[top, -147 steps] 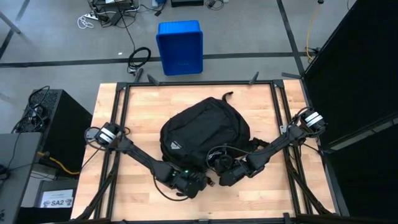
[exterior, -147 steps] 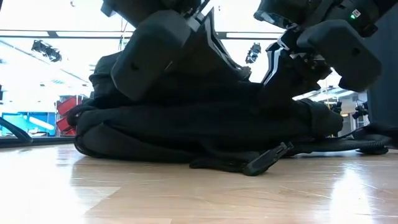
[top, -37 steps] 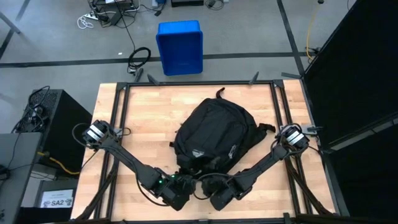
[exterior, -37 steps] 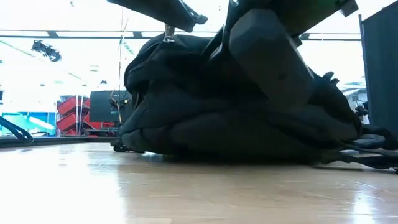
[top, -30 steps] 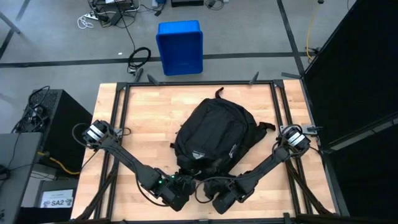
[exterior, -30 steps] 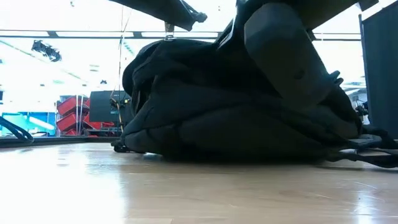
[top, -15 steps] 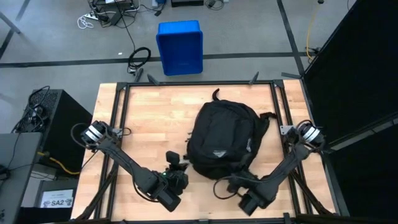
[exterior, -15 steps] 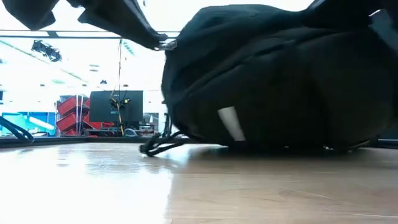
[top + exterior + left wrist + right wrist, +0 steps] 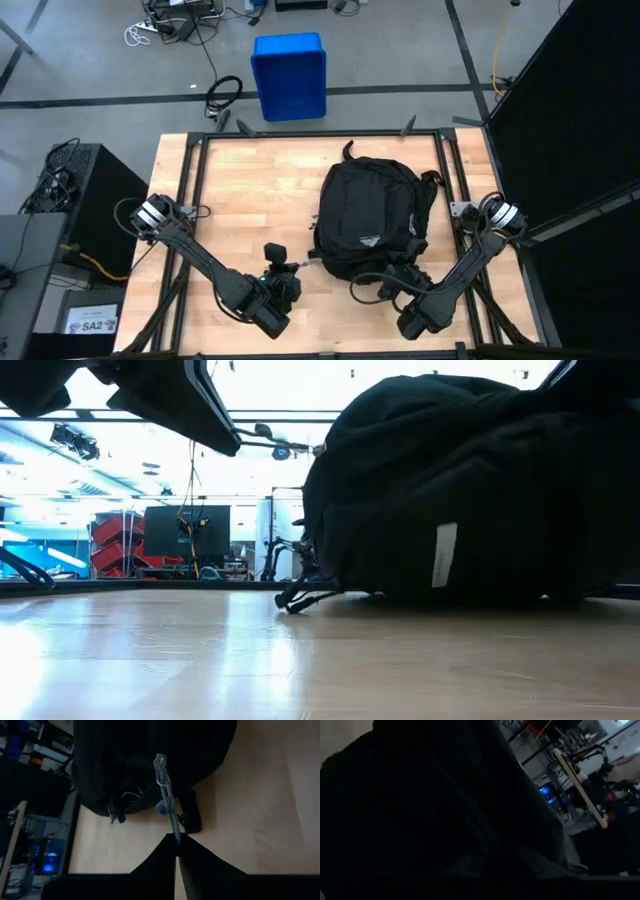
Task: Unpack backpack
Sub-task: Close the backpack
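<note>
The black backpack (image 9: 370, 215) lies flat on the right half of the wooden table, with its white logo (image 9: 365, 241) facing up. It fills the right side of the low view (image 9: 470, 490). My left gripper (image 9: 298, 266) is just left of the bag's near-left corner, shut on a grey zipper pull (image 9: 167, 810). My right gripper (image 9: 398, 283) is at the bag's near edge. Its wrist view shows mostly dark backpack fabric (image 9: 445, 810). My left gripper (image 9: 176, 840) pinches the free end of the grey zipper pull (image 9: 174, 831) between its two shut fingers. It comes at the pull from the table's left. The pull runs taut from the fingertips to the metal slider (image 9: 160, 762) on the backpack, clear of the table.
A blue bin (image 9: 289, 75) stands on the floor beyond the far edge. Bare wood (image 9: 240, 190) lies left of the backpack. A black strap with a buckle (image 9: 300, 598) trails from the bag onto the table. A cable loop (image 9: 365, 290) lies near my right gripper.
The backpack has slid along the table toward the right edge and turned so its top points at the far edge. My right gripper has moved right along with it. My left gripper has stayed shut on the zipper pull, which is now drawn taut.
</note>
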